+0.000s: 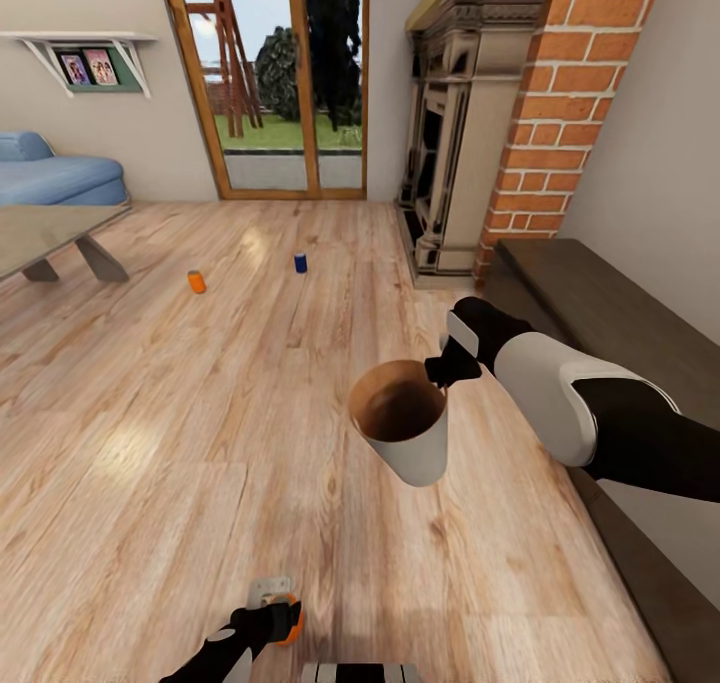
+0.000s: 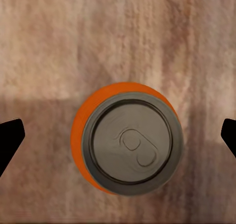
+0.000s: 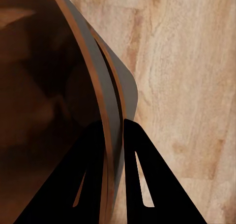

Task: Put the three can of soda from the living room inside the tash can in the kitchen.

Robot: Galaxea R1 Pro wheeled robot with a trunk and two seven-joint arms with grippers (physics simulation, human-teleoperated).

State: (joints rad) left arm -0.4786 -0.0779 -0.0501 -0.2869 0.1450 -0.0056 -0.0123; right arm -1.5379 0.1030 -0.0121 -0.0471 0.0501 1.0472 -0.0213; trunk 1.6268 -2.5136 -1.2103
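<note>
Hovering directly above an upright orange can [image 2: 127, 141], the left gripper [image 2: 118, 135] is seen in the left wrist view with its jaws spread wide, one dark fingertip at each side of the frame and both well apart from the can. In the head view the same can [image 1: 290, 621] is found on the wooden floor [image 1: 150, 443] at the bottom edge, just beside the left gripper [image 1: 272, 618]. The trash can [image 1: 402, 421] is held off the floor by the right gripper [image 1: 442, 371], whose jaws are closed on the rim, one finger inside the wall and one outside, as the right wrist view shows [image 3: 114, 184]. The bin is tilted, its tan interior turned toward the camera; no can is made out within, though the shadowed bottom cannot be read fully. A second orange can [image 1: 196, 282] and a blue can [image 1: 300, 262] are standing farther off on the floor, between the low table [image 1: 50, 238] and the fireplace [image 1: 450, 133].

The step in hand is judged to be the pickup of the nearest can. A straight descent is called for next, with the fingers kept centred on either side of the can before they are closed.
</note>
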